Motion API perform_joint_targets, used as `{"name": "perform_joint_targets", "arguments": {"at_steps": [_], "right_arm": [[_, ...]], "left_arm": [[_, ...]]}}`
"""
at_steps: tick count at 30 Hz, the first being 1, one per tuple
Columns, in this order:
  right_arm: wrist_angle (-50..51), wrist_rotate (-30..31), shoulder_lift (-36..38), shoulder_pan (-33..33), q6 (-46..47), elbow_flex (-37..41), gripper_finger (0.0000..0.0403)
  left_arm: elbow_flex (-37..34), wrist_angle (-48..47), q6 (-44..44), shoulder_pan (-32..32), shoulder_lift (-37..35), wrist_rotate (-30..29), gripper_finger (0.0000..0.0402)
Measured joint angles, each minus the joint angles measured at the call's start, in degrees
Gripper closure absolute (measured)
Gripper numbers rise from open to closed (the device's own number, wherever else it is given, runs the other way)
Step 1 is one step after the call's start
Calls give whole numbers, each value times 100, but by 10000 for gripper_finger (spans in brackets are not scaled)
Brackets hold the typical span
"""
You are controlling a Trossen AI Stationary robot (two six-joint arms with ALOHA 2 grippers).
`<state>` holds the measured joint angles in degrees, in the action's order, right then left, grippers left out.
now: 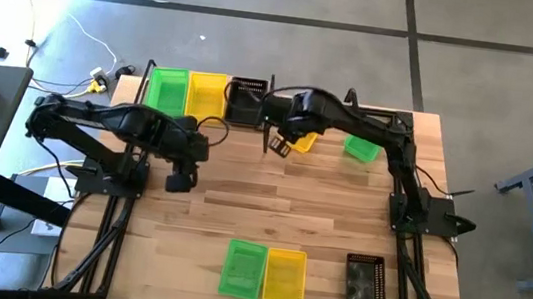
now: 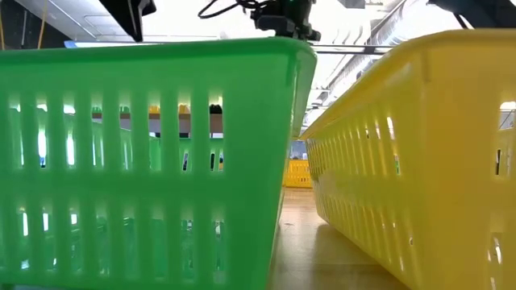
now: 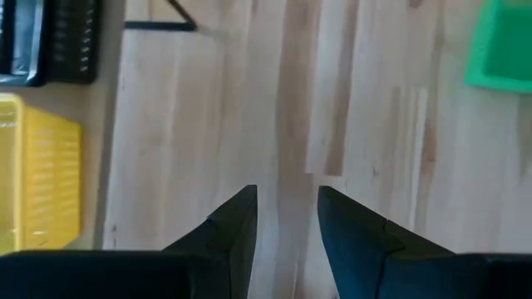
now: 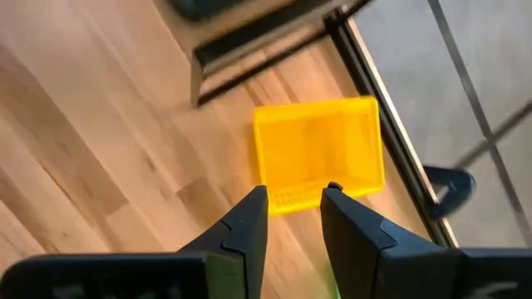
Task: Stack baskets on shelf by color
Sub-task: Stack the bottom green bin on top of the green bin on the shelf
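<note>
Grey concrete floor surrounded the wooden table (image 1: 268, 220), seen from above. Along the far edge sat the shelf (image 1: 205, 114), carrying a green basket (image 1: 166, 90), a yellow basket (image 1: 206, 94) and a black basket (image 1: 246, 102) side by side.

At the near edge another green basket (image 1: 243, 269) and another yellow basket (image 1: 284, 277) lay touching each other, with a second black basket (image 1: 366, 283) apart to their right. These two coloured baskets filled the low view (green (image 2: 145, 161), yellow (image 2: 419, 161)), blocking most of the table behind them.

A loose green basket (image 1: 361, 147) lay on the table near the right arm's base side, well apart from the shelf.

The right gripper (image 1: 283, 143) hung just in front of the shelf's black basket, with a loose yellow basket (image 1: 305, 141) directly beside it. In the right wrist view its fingers (image 4: 249, 220) stood slightly apart over the near rim of that yellow basket (image 4: 320, 149); whether they touched the rim could not be told.

The left gripper (image 1: 178, 180) hovered over bare wood in front of the shelf, its fingers (image 3: 237, 220) parted with nothing between them.
</note>
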<state>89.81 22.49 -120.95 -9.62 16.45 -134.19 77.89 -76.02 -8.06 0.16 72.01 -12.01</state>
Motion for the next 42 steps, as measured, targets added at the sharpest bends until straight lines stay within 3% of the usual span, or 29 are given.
{"name": "perform_joint_targets", "arguments": {"at_steps": [14,25,33,42], "right_arm": [[19,377,0,673,569,9,304],[-26,380,85,504,480,-74,304],[-86,-173,648,168,431,-74,304],[-56,19,1371,377,429,-74,304]], "left_arm": [[-6,911,-362,-1061,0,27,284],[-7,1965,-833,-1816,83,42,284],[-13,2648,-830,-2226,415,-59,284],[-10,3174,-741,-2490,1083,-85,284]]}}
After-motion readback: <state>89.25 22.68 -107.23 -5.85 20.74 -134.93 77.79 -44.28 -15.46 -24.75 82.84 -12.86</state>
